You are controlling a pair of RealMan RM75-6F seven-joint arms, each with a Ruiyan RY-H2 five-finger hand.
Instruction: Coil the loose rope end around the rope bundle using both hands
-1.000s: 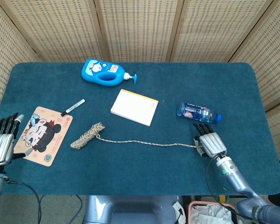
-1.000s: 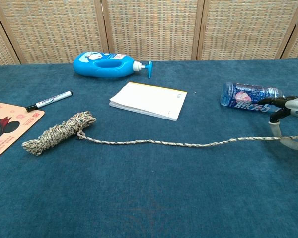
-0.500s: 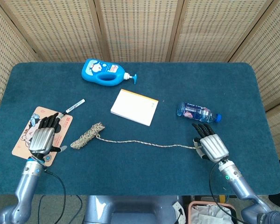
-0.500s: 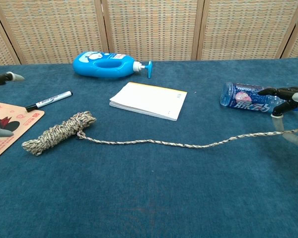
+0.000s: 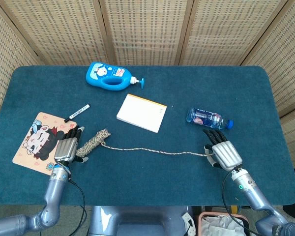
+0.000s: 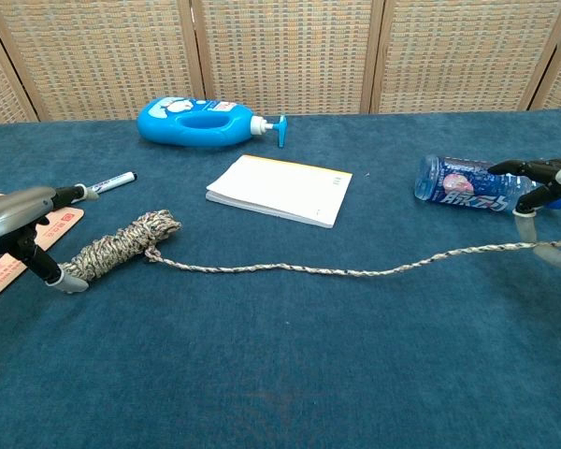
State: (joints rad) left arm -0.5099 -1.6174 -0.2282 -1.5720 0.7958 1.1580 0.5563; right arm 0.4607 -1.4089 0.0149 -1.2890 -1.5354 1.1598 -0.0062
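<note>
Blue felt-like cloth covers the table point(image 5: 265, 98), backed by woven cane screen panels point(image 5: 142, 29). Rope bundle point(image 5: 92, 142), a short speckled coil, lies on the left half of the table beside the cartoon mouse pad point(image 5: 37, 140). From the bundle's upper end the loose rope end point(image 5: 152, 150) runs rightward in a nearly straight line across the cloth.

Left hand point(image 5: 67, 147) sits at the bundle's lower-left end, palm down, fingers extended forward over the edge of the mouse pad. In the chest view its thumb tip rests against that end of the coil; whether the bundle is actually gripped cannot be told.

Right hand point(image 5: 223, 151) is at the far end of the loose rope, just in front of the plastic water bottle point(image 5: 209, 118). In the chest view the rope passes between thumb and a finger, raised slightly off the cloth, so the hand pinches it while the remaining fingers point forward, spread.

Other items: a blue pump dispenser bottle point(image 5: 110, 76) lying on its side near the back edge, a white notepad point(image 5: 141, 112) at centre, and a black marker point(image 5: 76, 112) behind the mouse pad.
</note>
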